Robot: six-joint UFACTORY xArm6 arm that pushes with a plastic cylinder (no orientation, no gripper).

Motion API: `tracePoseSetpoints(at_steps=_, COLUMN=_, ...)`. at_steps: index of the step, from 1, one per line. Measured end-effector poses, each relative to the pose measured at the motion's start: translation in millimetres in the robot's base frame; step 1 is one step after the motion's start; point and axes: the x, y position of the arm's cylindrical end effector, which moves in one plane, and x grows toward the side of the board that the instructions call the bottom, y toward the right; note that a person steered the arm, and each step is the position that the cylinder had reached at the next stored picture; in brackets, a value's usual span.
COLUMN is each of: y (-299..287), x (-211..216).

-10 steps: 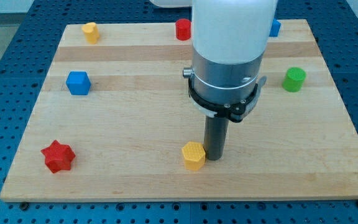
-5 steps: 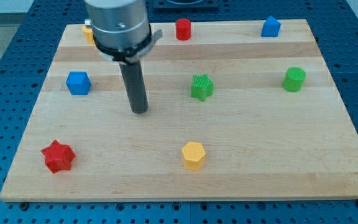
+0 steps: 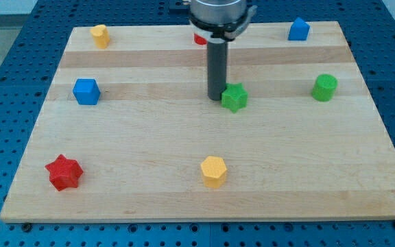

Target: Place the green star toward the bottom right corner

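The green star (image 3: 235,97) lies a little right of the board's middle, in its upper half. My tip (image 3: 216,98) stands right against the star's left side, touching or nearly touching it. The rod rises from there to the arm's body at the view's top. The bottom right corner of the wooden board (image 3: 362,192) lies far down and to the right of the star.
A green cylinder (image 3: 324,87) stands at the right. A blue block (image 3: 298,29) is at top right. A red cylinder (image 3: 199,39) is partly hidden behind the rod. A yellow block (image 3: 100,35), a blue cube (image 3: 86,91), a red star (image 3: 64,172) and a yellow hexagon (image 3: 213,171) lie elsewhere.
My tip has moved from the board's left middle to the star's left side. The green star has shifted slightly to the right.
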Motion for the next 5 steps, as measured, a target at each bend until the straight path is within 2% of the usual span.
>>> tracePoseSetpoints(at_steps=3, y=73.8, x=13.4)
tracePoseSetpoints(at_steps=5, y=110.5, x=54.0)
